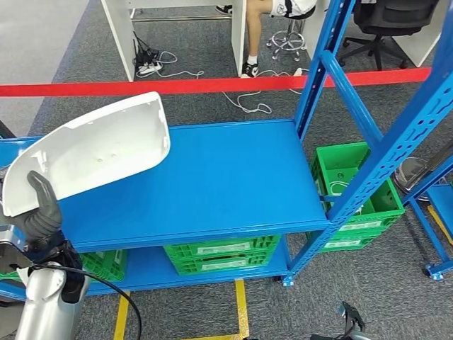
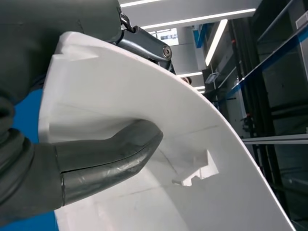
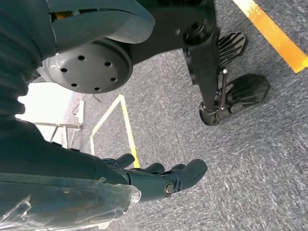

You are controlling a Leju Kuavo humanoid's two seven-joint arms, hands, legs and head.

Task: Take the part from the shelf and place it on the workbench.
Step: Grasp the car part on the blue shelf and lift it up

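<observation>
The part is a long white curved plastic shell (image 1: 90, 152), lifted above the left end of the blue shelf (image 1: 224, 184). My left hand (image 1: 39, 209) grips its near end, thumb over the rim. In the left wrist view the thick grey thumb (image 2: 109, 159) presses into the hollow inside of the white shell (image 2: 203, 192), with darker fingers behind its outer face. My right hand (image 3: 160, 178) hangs low beside my body over the grey carpet, fingers stretched out and holding nothing.
Green crates sit on the lower shelf (image 1: 221, 255) and on the floor beside the blue upright (image 1: 355, 191). A red barrier tape (image 1: 214, 85) runs across behind the shelf. Beyond it a person sits (image 1: 253, 35) at a white desk. Yellow floor lines (image 1: 241, 308) mark the carpet.
</observation>
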